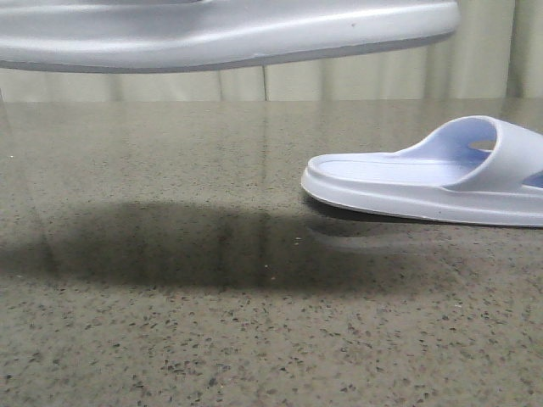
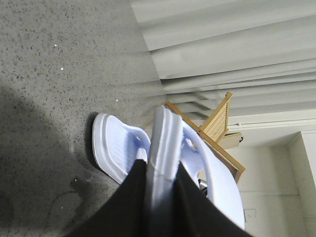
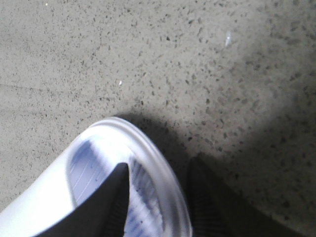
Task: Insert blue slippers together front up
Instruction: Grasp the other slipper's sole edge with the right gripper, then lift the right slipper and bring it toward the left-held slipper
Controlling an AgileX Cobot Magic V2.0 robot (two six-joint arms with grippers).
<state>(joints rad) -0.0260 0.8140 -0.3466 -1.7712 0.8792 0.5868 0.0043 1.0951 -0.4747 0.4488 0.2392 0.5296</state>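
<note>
In the front view one pale blue slipper (image 1: pixel 221 34) hangs high and close, sole side showing. In the left wrist view my left gripper (image 2: pixel 162 170) is shut on that slipper's thick edge (image 2: pixel 165 133), which stands upright between the black fingers. The second blue slipper (image 1: pixel 441 182) is low at the right, strap at the far right. It also shows behind the held one in the left wrist view (image 2: pixel 116 148). In the right wrist view my right gripper (image 3: pixel 158 197) is open around its rim (image 3: pixel 148 153), one finger on the ribbed footbed and one outside, with a dark shadow beneath. Neither gripper shows in the front view.
The speckled grey stone table (image 1: pixel 170 339) carries a wide dark shadow (image 1: pixel 212 246) under the raised slipper. Pale curtains (image 1: pixel 339 85) hang behind the table. A wooden frame (image 2: pixel 217 123) stands past the table's far side in the left wrist view.
</note>
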